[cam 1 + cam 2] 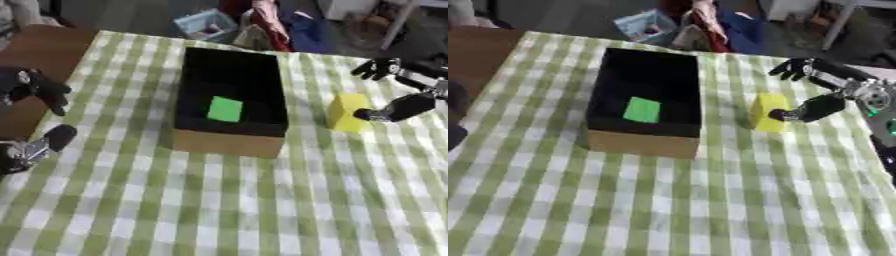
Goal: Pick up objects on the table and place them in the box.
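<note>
The yellow block (768, 112) stands upright on the counter (710, 200) just right of the box (642, 142), and the right hand (826, 95), far nearer than the left, hovers over it with thumb not yet touching, fingers spread above.

It looked like a lived-in room at home, or a makeshift test corner set up in one. The table (219, 200) wore a green-and-white checked cloth, the kind used for meals. Along the top of the frame, clutter lay on a dark floor: a pale blue basket (206, 24), heaps of red and blue fabric (289, 25), and white furniture legs (837, 22) at the upper right. A brown wooden surface (39, 50) showed at upper left.
</note>
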{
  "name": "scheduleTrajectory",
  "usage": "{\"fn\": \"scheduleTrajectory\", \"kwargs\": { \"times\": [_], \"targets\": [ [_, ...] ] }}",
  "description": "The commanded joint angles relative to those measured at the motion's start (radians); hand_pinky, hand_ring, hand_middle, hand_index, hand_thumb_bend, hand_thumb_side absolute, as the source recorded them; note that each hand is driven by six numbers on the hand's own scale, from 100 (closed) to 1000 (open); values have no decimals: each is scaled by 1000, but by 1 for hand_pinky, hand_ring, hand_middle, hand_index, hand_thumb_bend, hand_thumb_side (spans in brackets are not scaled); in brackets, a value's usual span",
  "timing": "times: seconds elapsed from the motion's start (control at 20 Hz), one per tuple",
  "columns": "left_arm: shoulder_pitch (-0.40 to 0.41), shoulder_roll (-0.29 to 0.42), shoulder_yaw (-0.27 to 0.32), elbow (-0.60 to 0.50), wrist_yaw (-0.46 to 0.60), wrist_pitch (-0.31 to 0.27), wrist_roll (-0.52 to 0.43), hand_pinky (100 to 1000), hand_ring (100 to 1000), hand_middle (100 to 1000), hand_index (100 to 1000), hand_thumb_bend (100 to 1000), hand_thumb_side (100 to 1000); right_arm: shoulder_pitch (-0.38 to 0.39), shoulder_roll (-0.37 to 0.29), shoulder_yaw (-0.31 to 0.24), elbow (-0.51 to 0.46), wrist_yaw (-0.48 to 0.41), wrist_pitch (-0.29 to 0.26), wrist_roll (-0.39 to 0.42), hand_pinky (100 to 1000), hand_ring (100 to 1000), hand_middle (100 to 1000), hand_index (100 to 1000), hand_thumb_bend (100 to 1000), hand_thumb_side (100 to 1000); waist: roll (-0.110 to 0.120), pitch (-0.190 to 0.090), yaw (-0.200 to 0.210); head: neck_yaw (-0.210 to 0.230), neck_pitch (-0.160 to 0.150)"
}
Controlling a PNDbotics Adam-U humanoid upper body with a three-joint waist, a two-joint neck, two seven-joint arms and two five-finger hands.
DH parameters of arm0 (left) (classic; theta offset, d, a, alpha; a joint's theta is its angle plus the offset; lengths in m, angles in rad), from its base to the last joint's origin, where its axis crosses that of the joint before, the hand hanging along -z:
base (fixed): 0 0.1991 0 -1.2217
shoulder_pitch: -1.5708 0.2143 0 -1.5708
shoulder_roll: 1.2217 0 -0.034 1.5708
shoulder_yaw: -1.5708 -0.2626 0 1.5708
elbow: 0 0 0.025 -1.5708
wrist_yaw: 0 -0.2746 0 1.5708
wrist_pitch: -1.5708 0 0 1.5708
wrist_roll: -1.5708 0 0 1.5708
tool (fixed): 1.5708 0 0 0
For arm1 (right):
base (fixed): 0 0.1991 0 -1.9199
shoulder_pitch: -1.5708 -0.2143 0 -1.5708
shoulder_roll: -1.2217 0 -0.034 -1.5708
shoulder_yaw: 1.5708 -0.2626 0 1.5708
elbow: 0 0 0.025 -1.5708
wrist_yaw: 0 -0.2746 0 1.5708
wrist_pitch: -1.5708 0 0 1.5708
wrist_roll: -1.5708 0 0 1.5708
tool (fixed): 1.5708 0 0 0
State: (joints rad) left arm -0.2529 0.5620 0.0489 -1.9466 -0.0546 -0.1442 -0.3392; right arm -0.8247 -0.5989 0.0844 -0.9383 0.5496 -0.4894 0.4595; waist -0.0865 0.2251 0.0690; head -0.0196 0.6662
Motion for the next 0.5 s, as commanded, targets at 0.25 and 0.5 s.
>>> {"fn": "scheduleTrajectory", "kwargs": {
  "times": [0.25, 0.5],
  "targets": [
    [-2, -7, -1, -25, -3, -3, -20, 725, 503, 512, 701, 465, 445, -24, 3, -40, 52, 35, 10, -23, 807, 815, 824, 893, 450, 454, 15, -8, 6, -29, -2],
    [-1, -23, -8, -27, -5, -6, -32, 726, 502, 511, 701, 463, 452, -8, 13, -62, 79, 35, 26, -53, 800, 793, 791, 877, 414, 457, 26, -3, 20, -58, -3]
  ]
}}
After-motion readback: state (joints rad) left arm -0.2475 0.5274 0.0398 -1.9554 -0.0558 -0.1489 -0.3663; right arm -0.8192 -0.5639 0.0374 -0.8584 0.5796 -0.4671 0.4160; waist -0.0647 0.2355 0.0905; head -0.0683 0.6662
